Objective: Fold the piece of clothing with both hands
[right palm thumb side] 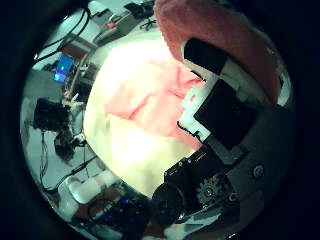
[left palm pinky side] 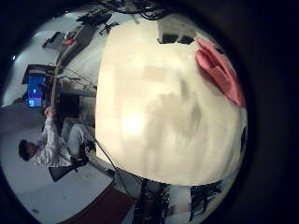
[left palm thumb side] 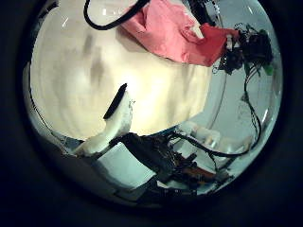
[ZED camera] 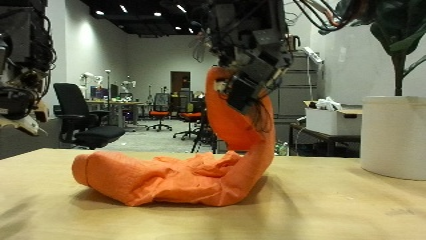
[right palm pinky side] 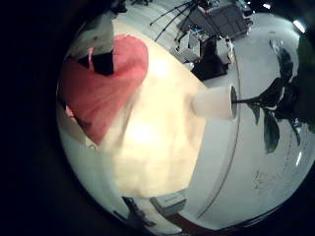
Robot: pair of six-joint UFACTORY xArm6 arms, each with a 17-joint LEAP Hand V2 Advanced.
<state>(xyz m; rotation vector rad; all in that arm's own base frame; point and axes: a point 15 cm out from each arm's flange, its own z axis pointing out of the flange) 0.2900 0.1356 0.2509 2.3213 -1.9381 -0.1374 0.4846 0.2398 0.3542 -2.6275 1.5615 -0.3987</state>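
In the outside view an orange-pink piece of clothing (ZED camera: 173, 180) lies bunched on the wooden table (ZED camera: 346, 210). One end is pulled up in a tall column. My right hand (ZED camera: 250, 65) is shut on that raised end above the table. The right thumb side palm view shows the cloth (right palm thumb side: 225, 30) against its fingers (right palm thumb side: 205, 60), with the rest (right palm thumb side: 150, 100) on the table below. The right little finger side palm view shows the cloth (right palm pinky side: 103, 93) close. My left hand (ZED camera: 20, 75) hangs away from the cloth, open and holding nothing. The cloth also shows in the left thumb side palm view (left palm thumb side: 170, 33) and the left little finger side palm view (left palm pinky side: 220, 70).
Office chairs (ZED camera: 73, 110) and desks stand behind the table.
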